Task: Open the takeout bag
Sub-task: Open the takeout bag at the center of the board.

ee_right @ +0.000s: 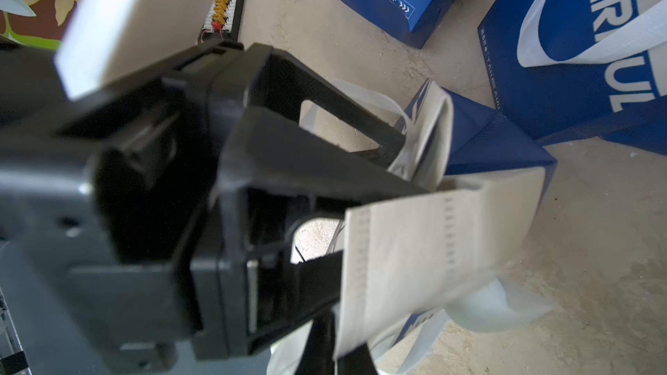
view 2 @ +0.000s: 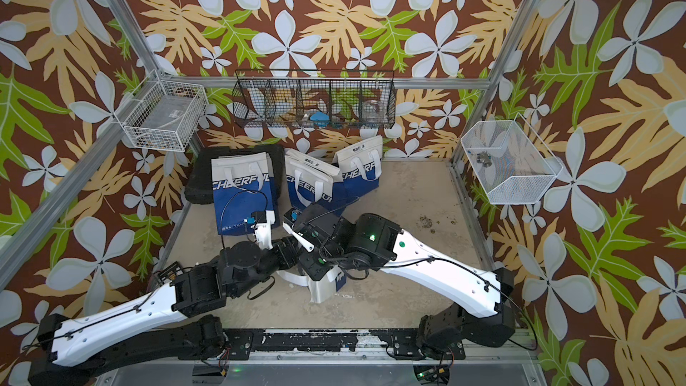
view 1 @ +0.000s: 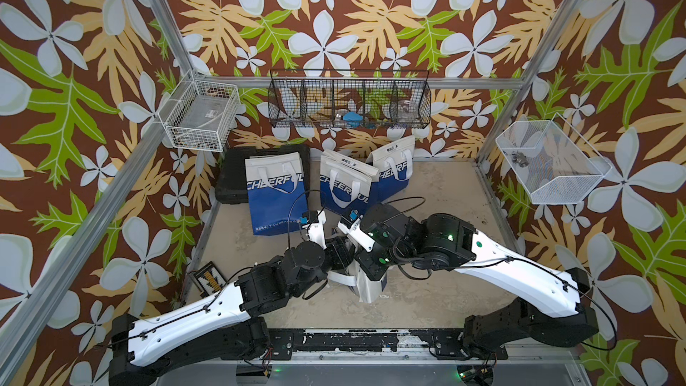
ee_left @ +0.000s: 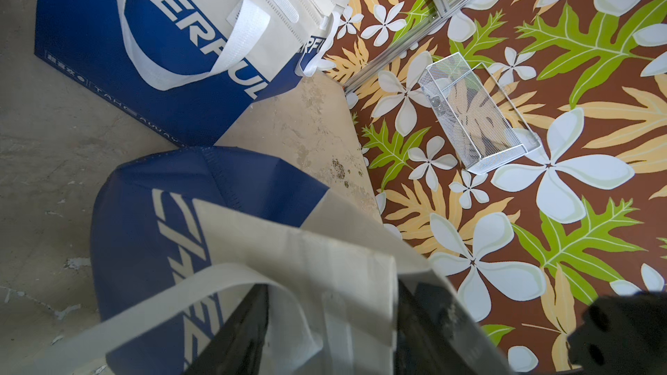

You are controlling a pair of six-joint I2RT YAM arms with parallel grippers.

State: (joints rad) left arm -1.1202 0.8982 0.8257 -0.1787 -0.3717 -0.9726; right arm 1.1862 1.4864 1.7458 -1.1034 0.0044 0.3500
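Observation:
The takeout bag (view 1: 368, 288) stands near the middle front of the table, blue below and cream above, mostly covered by both wrists in both top views. In the left wrist view my left gripper (ee_left: 332, 319) straddles the bag's (ee_left: 173, 232) cream top and a white handle loop. Its black fingers (ee_left: 238, 333) stand apart on either side of the fabric, so it is open. In the right wrist view my right gripper (ee_right: 335, 340) is shut on the edge of the bag's cream flap (ee_right: 433, 247), which is pulled out flat away from the blue body (ee_right: 498, 146).
Three more blue and cream bags (view 1: 276, 194) (view 1: 345, 187) (view 1: 393, 168) stand at the back, by a black case (view 1: 237, 172). A small connector board (view 1: 209, 278) lies at the front left. Wire baskets hang on the walls (view 1: 198, 115) (view 1: 349, 100) (view 1: 549, 165).

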